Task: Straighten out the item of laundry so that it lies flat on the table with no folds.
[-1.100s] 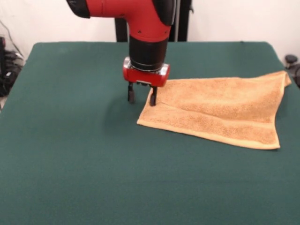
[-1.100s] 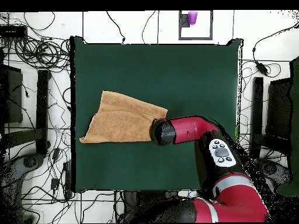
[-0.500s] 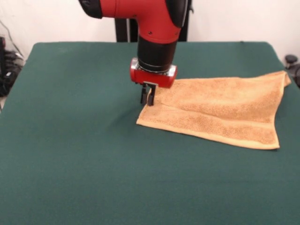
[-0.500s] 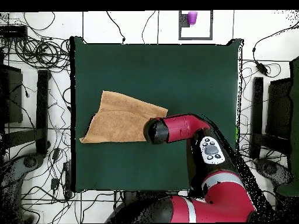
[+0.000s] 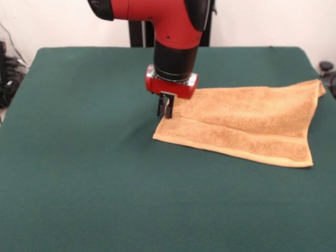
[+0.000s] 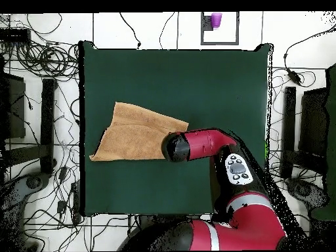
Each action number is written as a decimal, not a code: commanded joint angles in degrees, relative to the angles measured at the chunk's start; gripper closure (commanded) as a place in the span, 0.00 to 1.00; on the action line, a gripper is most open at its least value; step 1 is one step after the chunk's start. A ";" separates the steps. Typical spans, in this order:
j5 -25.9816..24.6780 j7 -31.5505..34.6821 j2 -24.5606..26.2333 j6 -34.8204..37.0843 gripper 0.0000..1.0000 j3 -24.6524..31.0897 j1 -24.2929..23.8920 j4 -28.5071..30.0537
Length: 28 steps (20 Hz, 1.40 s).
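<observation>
Towel (image 5: 247, 126) lies on the right half of the table (image 5: 79, 173) in the front view, folded over on itself: an upper layer ends in a straight step running across it, with a lower strip showing along the near edge. Far right corner reaches close to the table's side edge. In the overhead view it reads as a skewed four-sided shape, not a square, so the fold is not out yet

Gripper (image 5: 165, 109) stands at the towel's left end, down at the cloth. A second ago its fingers were spread wide, one off the cloth and one at its edge; half a second ago they were already drawn together. Now they are closed at the towel's left edge. Arm has not shifted since the closing

Judgement: fingers are closed, unfolding not begun. Next move probably calls for lifting this edge and drawing it left across open felt to carry the upper layer over. Risk: pinch holds one layer only, or slips
</observation>
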 commanded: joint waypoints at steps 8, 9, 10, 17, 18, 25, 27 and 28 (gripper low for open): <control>0.89 0.50 1.75 -0.18 1.00 1.81 -3.41 2.50; 1.07 0.69 1.38 -0.55 1.00 1.83 -3.74 2.85; 1.27 0.52 0.94 -0.28 1.00 1.87 -4.03 3.09; 2.92 -2.75 -2.80 4.92 1.00 3.52 -6.79 2.65; 3.24 -3.11 -3.17 5.76 1.00 3.84 -7.25 2.41; 3.00 -5.00 -4.18 8.37 1.00 5.17 -9.87 1.95; 2.57 -4.72 -4.20 8.03 1.00 5.24 -9.95 2.05; 2.18 -4.32 -4.12 7.71 1.00 4.99 -9.71 2.03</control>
